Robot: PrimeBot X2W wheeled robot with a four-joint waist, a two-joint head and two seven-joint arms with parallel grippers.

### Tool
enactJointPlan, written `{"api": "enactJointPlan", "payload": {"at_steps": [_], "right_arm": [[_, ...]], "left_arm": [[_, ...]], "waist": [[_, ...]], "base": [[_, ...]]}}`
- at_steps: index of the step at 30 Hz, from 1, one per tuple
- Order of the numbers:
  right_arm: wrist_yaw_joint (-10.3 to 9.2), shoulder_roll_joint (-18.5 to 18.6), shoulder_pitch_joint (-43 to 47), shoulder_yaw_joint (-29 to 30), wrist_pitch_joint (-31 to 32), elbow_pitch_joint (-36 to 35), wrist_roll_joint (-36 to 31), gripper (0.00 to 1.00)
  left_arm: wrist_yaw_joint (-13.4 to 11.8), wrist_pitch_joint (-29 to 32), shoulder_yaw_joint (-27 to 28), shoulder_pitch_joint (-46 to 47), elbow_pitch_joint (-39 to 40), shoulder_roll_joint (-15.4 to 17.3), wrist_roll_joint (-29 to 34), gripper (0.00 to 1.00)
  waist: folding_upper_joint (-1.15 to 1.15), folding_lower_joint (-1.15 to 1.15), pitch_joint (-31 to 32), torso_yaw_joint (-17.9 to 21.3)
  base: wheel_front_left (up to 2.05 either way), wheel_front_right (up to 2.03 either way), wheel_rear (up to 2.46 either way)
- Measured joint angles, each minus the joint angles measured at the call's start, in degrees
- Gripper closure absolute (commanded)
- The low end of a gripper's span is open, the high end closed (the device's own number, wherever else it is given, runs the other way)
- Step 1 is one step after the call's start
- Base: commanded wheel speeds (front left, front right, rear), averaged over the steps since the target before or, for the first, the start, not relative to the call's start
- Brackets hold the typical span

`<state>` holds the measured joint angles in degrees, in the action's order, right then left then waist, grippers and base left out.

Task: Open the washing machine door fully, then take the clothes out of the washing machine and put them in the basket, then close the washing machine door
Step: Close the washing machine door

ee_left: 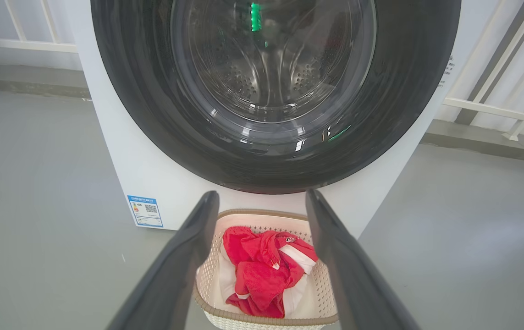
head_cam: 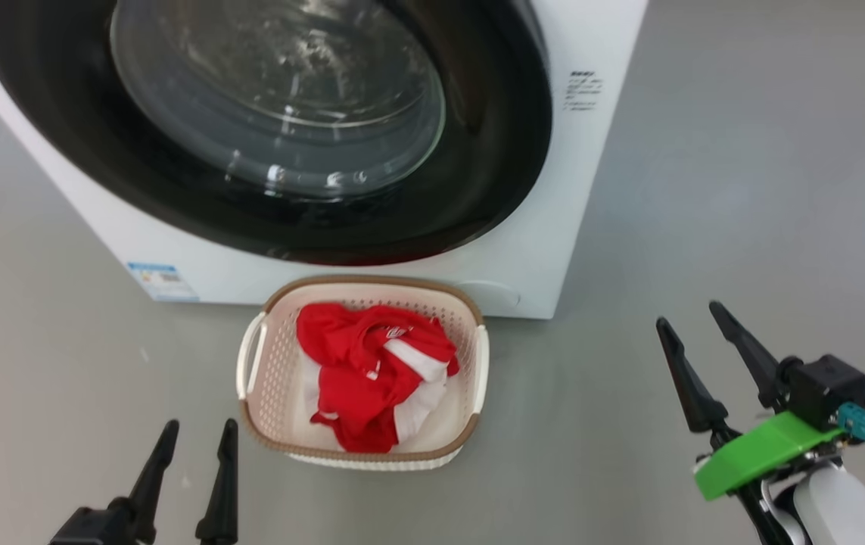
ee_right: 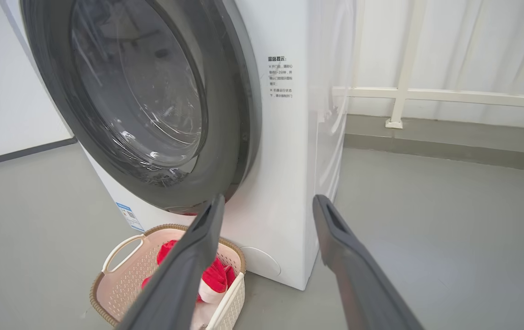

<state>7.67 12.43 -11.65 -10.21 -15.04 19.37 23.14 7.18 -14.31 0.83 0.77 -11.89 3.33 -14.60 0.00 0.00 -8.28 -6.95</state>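
Head view: washing machine door [head_cam: 493, 151] looks shut, clothes [head_cam: 356, 371] heaped in basket [head_cam: 371, 284] just below it. Jaws spread, empty: left gripper [head_cam: 200, 424], right gripper [head_cam: 689, 313]. Risk: latch uncaught, door drifts open; left arm clips basket.

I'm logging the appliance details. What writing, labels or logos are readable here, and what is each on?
Printed notice, washing machine front: heading seems "温馨提示"; lines below too small.
Blue label, low on the front: too small to read.
White logo on the clothes: too small.
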Motion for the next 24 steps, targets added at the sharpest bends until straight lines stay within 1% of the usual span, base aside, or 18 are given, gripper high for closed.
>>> {"api": "enactJointPlan", "payload": {"at_steps": [10,15,24], "right_arm": [[-0.11,-0.6,6.9,2.4,0.0,-0.1,0.0,0.0],[-0.11,-1.5,9.5,3.7,0.2,-0.5,0.0,0.0],[-0.11,-1.9,13.0,6.1,0.2,-1.7,-0.2,0.0]], "left_arm": [[0.0,0.0,2.3,-3.3,-1.3,0.8,0.5,0.0],[0.0,0.0,3.3,-3.5,-1.4,1.1,0.6,0.0],[0.0,0.0,4.5,-5.6,-1.4,1.5,0.6,0.0]], "waist": [[0.0,0.0,4.1,3.4],[0.0,0.0,5.6,4.8],[0.0,0.0,7.5,7.1]], "base": [[0.0,0.0,0.0],[0.0,0.0,0.0],[0.0,0.0,0.0]]}}
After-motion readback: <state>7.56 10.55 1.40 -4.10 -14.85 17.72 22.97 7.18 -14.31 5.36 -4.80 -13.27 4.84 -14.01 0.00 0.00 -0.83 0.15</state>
